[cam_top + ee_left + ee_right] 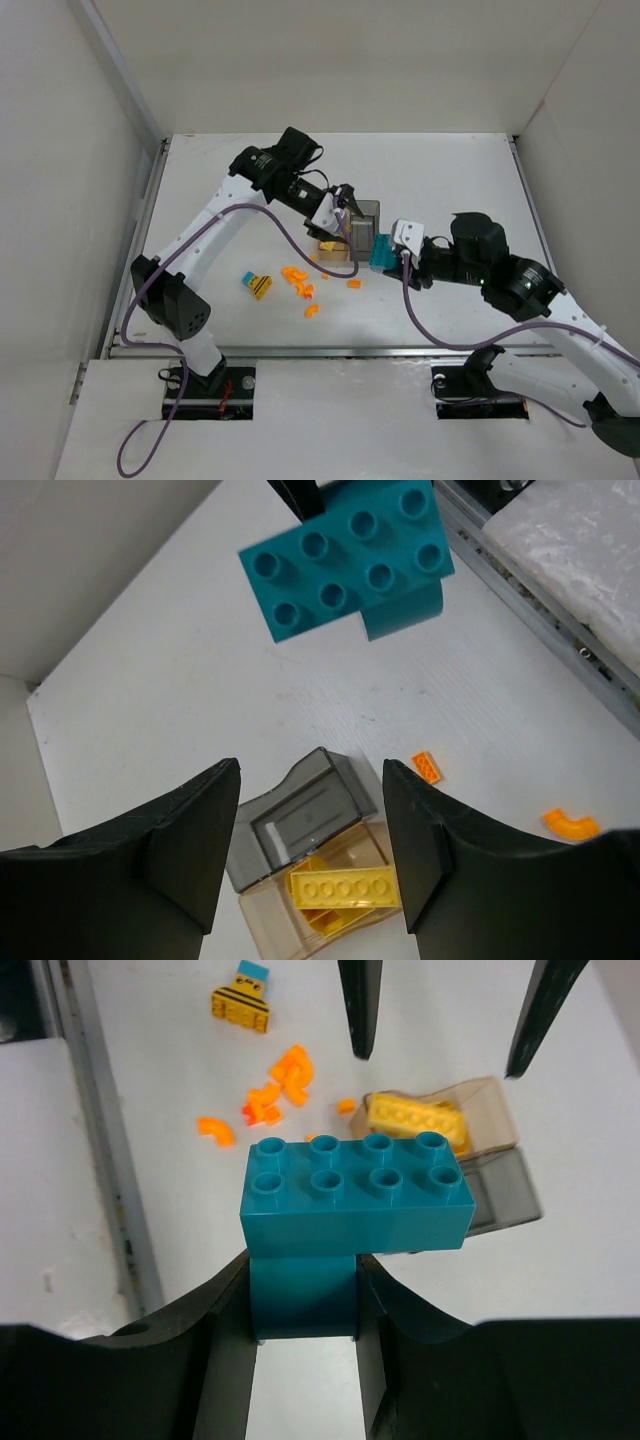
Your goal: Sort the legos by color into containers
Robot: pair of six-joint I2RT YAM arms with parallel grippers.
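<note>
My right gripper is shut on a large teal lego and holds it above the table just right of the bins; the lego also shows in the top view and the left wrist view. My left gripper is open and empty, hovering over the two bins. The grey bin looks empty. The amber bin beside it holds yellow legos. Both bins show in the right wrist view, amber and grey.
Several orange legos lie scattered left of the bins, with a black-striped yellow lego and a small teal-blue piece further left. One orange brick lies near the bins. White walls enclose the table.
</note>
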